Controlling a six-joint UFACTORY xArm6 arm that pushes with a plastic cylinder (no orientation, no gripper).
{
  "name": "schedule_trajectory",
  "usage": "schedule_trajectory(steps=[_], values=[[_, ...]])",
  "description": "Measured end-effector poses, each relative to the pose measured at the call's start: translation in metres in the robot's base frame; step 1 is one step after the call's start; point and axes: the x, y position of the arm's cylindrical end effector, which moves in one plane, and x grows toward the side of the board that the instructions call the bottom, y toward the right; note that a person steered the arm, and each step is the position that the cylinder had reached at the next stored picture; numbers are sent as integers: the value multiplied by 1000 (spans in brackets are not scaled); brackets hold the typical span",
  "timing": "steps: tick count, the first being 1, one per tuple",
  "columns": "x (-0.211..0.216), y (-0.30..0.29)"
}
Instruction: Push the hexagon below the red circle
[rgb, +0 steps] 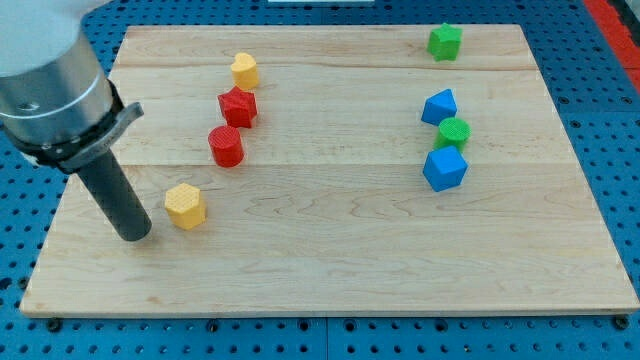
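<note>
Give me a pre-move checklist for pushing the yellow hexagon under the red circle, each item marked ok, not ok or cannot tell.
1. My tip on the board, at the view's left of the yellow hexagon: ok.
2. Tip touching the hexagon: cannot tell; a narrow gap seems to remain.
3. Hexagon already below the red circle: not ok; it lies lower but offset to the view's left.
4. Path to the view's right of the hexagon free of blocks: ok.
5. Red star-like block and upper yellow block away from that path: ok.
</note>
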Motion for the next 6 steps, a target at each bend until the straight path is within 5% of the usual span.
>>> schedule_trajectory(steps=[1,3,5,6], values=[[-23,35],[26,53],[-9,107],[-11,180]])
